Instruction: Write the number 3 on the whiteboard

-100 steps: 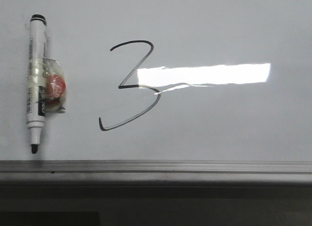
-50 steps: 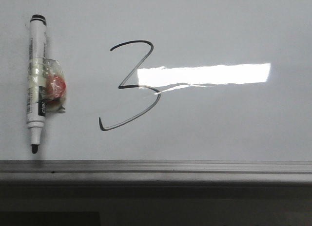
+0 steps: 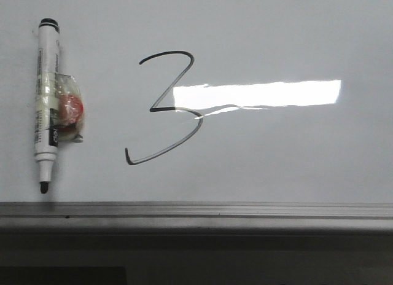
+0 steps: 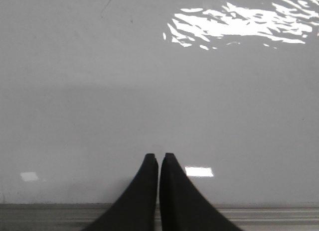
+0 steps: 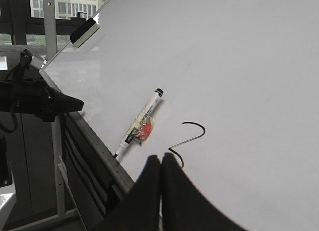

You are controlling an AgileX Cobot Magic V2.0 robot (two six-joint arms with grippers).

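Observation:
A thin black number 3 (image 3: 174, 107) is drawn on the whiteboard (image 3: 276, 156), left of its middle. A white marker (image 3: 45, 101) with a black tip pointing at the rail lies flat at the far left, an orange blob taped to its side. In the right wrist view the marker (image 5: 141, 122) and the upper part of the 3 (image 5: 192, 135) show beyond my right gripper (image 5: 161, 159), which is shut and empty. My left gripper (image 4: 159, 157) is shut and empty over bare board (image 4: 149, 91). Neither gripper shows in the front view.
A bright rectangular glare (image 3: 258, 93) touches the right side of the 3. The grey metal rail (image 3: 196, 212) runs along the board's near edge. In the right wrist view an eraser (image 5: 83, 32) sits at the board's far corner, and a black arm (image 5: 40, 102) reaches beside the edge.

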